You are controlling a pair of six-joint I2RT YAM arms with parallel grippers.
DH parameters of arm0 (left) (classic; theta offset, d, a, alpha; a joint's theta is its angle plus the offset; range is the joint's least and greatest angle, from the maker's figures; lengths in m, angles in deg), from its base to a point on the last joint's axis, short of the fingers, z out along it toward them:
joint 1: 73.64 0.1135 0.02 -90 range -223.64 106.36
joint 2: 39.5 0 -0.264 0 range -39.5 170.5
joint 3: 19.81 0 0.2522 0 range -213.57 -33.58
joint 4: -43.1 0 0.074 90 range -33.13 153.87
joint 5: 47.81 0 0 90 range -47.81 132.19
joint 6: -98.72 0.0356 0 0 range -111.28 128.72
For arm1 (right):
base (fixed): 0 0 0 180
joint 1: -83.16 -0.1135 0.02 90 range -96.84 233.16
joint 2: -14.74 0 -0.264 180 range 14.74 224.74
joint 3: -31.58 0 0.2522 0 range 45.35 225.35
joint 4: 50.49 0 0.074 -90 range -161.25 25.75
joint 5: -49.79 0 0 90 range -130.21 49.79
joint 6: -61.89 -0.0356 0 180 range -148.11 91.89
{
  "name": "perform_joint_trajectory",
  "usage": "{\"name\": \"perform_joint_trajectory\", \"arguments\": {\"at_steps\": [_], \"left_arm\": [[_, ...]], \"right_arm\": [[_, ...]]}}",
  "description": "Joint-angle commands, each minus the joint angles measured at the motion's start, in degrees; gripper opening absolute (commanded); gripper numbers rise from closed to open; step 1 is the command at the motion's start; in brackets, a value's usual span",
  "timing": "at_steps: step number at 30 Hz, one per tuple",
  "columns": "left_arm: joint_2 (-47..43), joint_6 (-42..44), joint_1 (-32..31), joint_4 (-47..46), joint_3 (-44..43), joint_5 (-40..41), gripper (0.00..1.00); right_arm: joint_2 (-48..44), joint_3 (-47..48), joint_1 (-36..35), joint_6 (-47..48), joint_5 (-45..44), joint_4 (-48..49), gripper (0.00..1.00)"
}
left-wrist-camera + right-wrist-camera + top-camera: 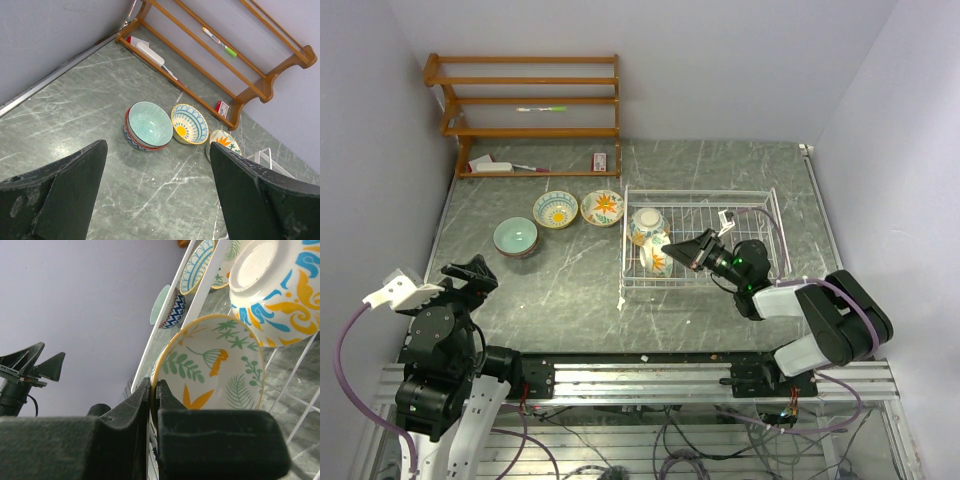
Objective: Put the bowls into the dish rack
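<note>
The white wire dish rack [750, 215] stands right of centre. Inside it, a bowl with yellow and blue swirls [648, 222] [280, 285] lies upside down. Beside it a leaf-patterned bowl [656, 261] [215, 365] stands on edge, with my right gripper [672, 249] [154, 385] shut on its yellow rim. On the table to the left, a pale teal bowl [515, 236] [150, 124] is nested in a patterned one, next to a blue-and-yellow bowl [555, 209] [190, 123] and an orange-flower bowl [602, 207] [225, 141]. My left gripper [470, 272] [157, 145] hangs open and empty, short of them.
A brown wooden shelf unit [530, 110] [225, 55] stands against the back wall, with a marker pen and small items on it. Walls close in on the left, back and right. The rack's far left corner [265, 155] shows in the left wrist view.
</note>
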Motion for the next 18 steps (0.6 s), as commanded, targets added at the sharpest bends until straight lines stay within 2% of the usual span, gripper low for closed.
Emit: {"name": "perform_joint_trajectory", "arguments": {"at_steps": [1, 5, 9, 18], "left_arm": [[-0.2, 0.5, -0.1, -1.2, -1.3, 0.0, 0.95], [-0.2, 0.5, -0.1, -1.3, -1.3, -0.1, 0.95], [-0.3, 0.5, -0.1, -1.2, -1.3, 0.0, 0.95], [-0.2, 0.5, -0.1, -1.2, -1.3, 0.0, 0.95]], "right_arm": [[-1.6, -1.8, 1.2, 2.6, -5.3, -6.1, 0.04], [-3.7, -3.0, 1.4, 3.7, -7.5, -9.2, 0.08], [-5.7, -3.0, 1.6, 5.8, -9.7, -15.1, 0.20], [-9.8, -4.2, 2.1, 8.4, -14.5, -23.1, 0.26]]}}
